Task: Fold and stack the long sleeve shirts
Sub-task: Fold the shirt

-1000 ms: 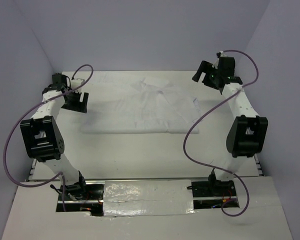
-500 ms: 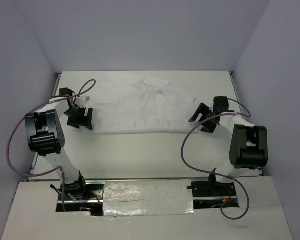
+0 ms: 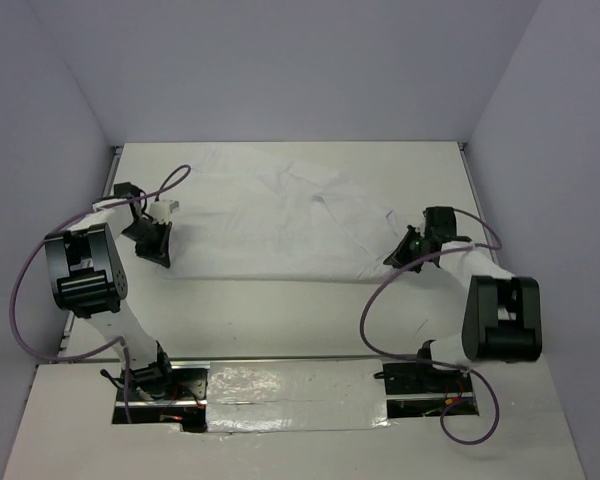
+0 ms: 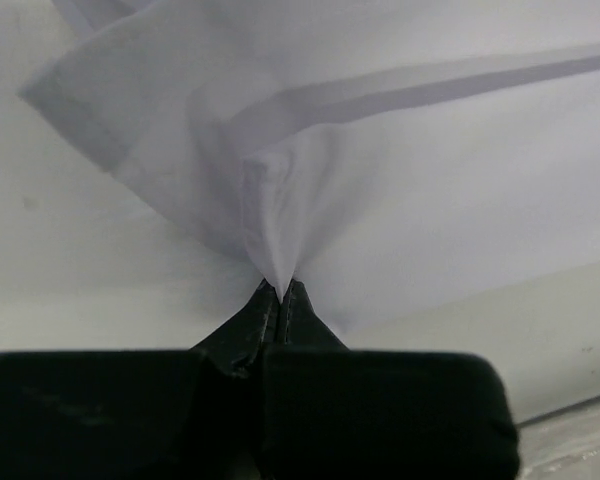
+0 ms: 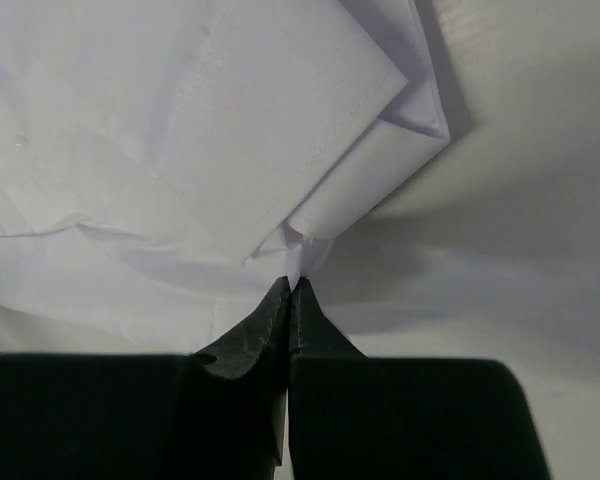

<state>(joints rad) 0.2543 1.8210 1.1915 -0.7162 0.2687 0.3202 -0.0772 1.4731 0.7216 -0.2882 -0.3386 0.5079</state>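
Observation:
One white long sleeve shirt (image 3: 280, 215) lies spread and wrinkled across the middle of the white table. At its near left corner my left gripper (image 3: 163, 254) is shut on a pinch of the cloth (image 4: 275, 230), which rises in a small peak from the black fingertips (image 4: 260, 310). My right gripper (image 3: 393, 257) is shut on the shirt's near right corner, where folded layers (image 5: 310, 130) meet the fingertips (image 5: 305, 300). Both grippers sit low at the shirt's front edge.
Lilac walls close in the table (image 3: 280, 300) on three sides. Purple cables loop from both arms. A taped panel (image 3: 290, 390) and the two arm bases lie along the near edge.
Both arms came down and in toward the shirt's near corners. Both grippers went from open to shut on the cloth, and the shirt's front edge now looks pulled slightly nearer the arm bases.

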